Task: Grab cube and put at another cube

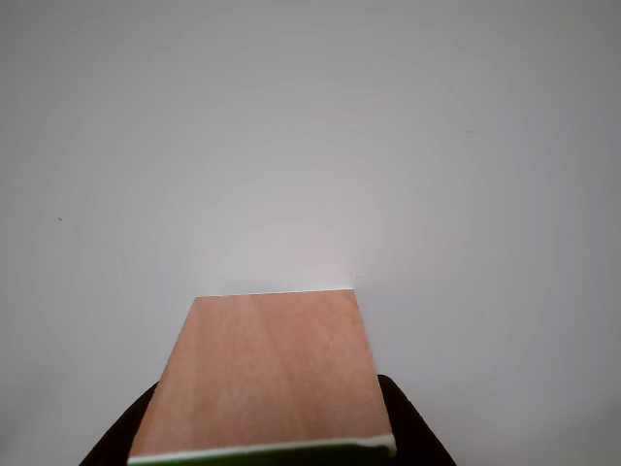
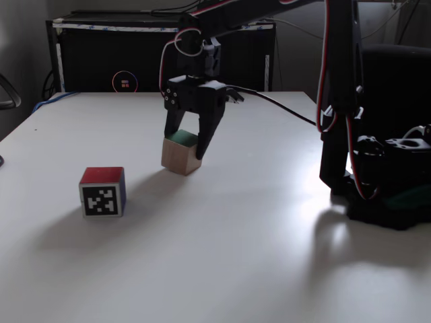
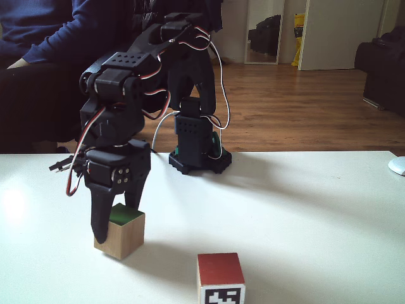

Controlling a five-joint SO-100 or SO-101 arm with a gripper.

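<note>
The cube (image 2: 180,159) is light wood with a green top face and sits on the white table (image 2: 222,256), slightly turned. My gripper (image 2: 184,147) comes down over it, one finger on each side, shut on it. In another fixed view the cube (image 3: 124,235) stands at the front left with the gripper (image 3: 117,223) clamped on it. In the other view its plain wood face (image 1: 267,374) fills the lower middle between dark fingers (image 1: 415,432). The other cube (image 2: 102,192) has a red top, a black-and-white marker face and a blue side. It stands apart from the cube, also visible nearer the camera (image 3: 220,277).
The arm's base (image 2: 377,198) stands at the table's right in a fixed view, and at the back (image 3: 199,158) in another. A black box (image 2: 101,57) lines the far edge. A person in a blue sleeve (image 3: 38,31) sits behind the table.
</note>
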